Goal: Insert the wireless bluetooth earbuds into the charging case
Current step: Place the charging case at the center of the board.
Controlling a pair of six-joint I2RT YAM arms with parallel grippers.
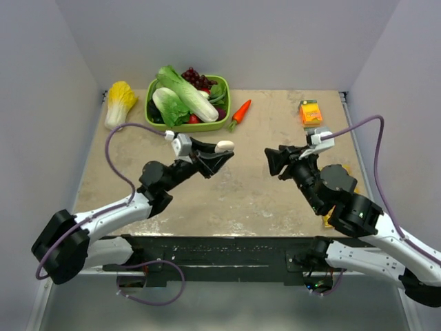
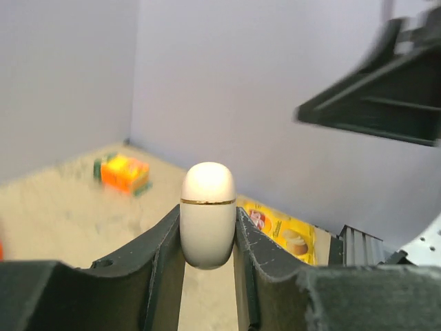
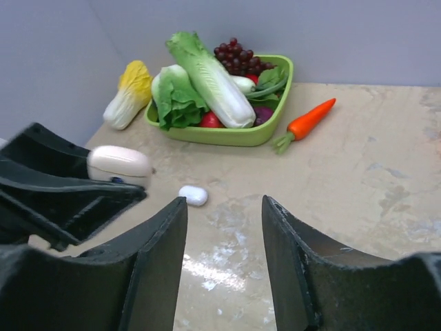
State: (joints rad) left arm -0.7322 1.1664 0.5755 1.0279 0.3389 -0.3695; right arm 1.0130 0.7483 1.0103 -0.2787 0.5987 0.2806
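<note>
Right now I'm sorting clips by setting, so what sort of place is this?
Probably a robot test cell: a table boxed in by plain grey walls, with a green basket of vegetables as props.

Soft, even light from above, barely a shadow on the table point(image 1: 262, 200), only a pale sheen near its front edge. The left wrist view is smeary: the orange carton point(image 2: 122, 172) is blurred, while the case point(image 2: 207, 214) reads crisp. In the right wrist view the basket point(image 3: 227, 136) is sharp, with white glare on the tabletop up close.
</note>
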